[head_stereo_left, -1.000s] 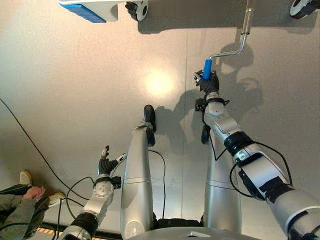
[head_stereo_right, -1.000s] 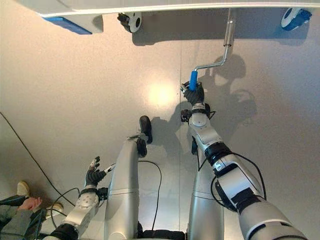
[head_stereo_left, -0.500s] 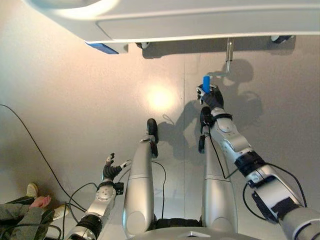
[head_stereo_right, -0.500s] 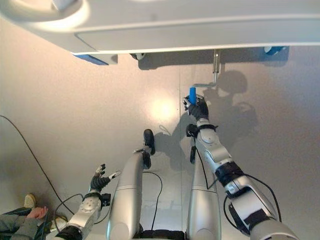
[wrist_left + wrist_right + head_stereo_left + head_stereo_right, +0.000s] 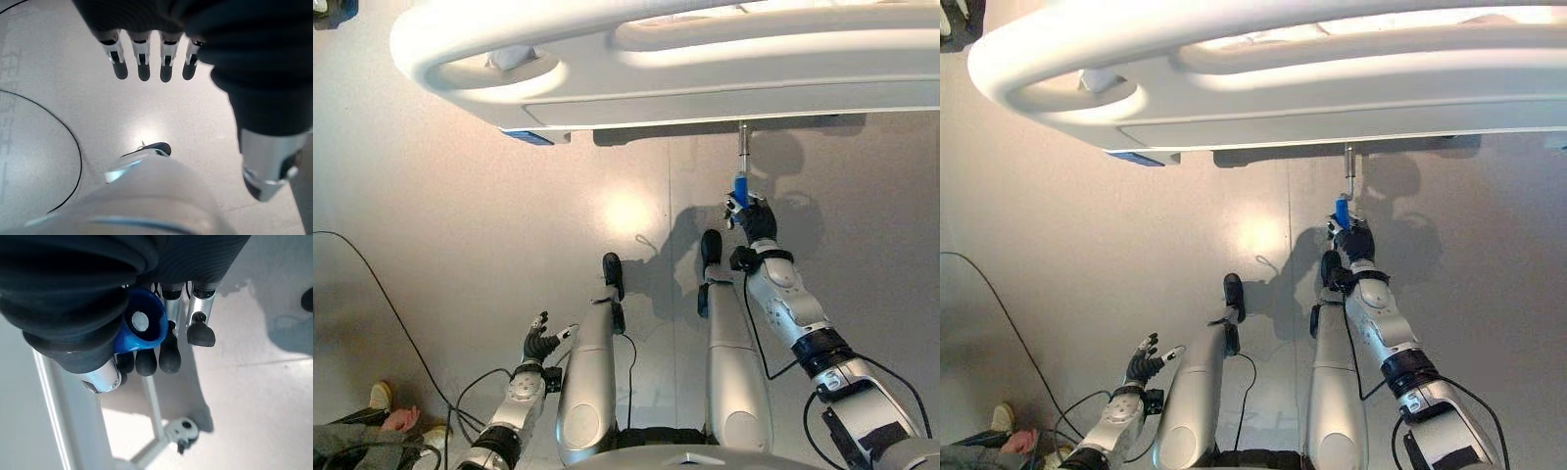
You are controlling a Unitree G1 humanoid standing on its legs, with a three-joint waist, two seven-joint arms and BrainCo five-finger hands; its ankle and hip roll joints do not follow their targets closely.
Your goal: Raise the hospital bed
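The white footboard of the hospital bed (image 5: pixel 607 98) spans the top of both eye views. A metal crank rod (image 5: pixel 743 147) hangs from under its right part and ends in a blue handle (image 5: pixel 740 188). My right hand (image 5: pixel 759 220) is shut on that handle, arm stretched forward. In the right wrist view the blue handle (image 5: pixel 142 325) sits in the palm with the fingers (image 5: pixel 168 352) curled round it. My left hand (image 5: pixel 540 345) hangs low at the lower left, away from the bed, its fingers (image 5: pixel 142 68) straight and holding nothing.
A blue part (image 5: pixel 529 137) sticks out under the footboard's left end. A person's hand (image 5: pixel 399 419) and shoe (image 5: pixel 380 394) show at the lower left corner. Grey floor lies between me and the bed.
The view has shifted, so more of the footboard shows now. The right hand has swung the blue handle from the rod's lower left to directly beneath it. The left hand stays low.
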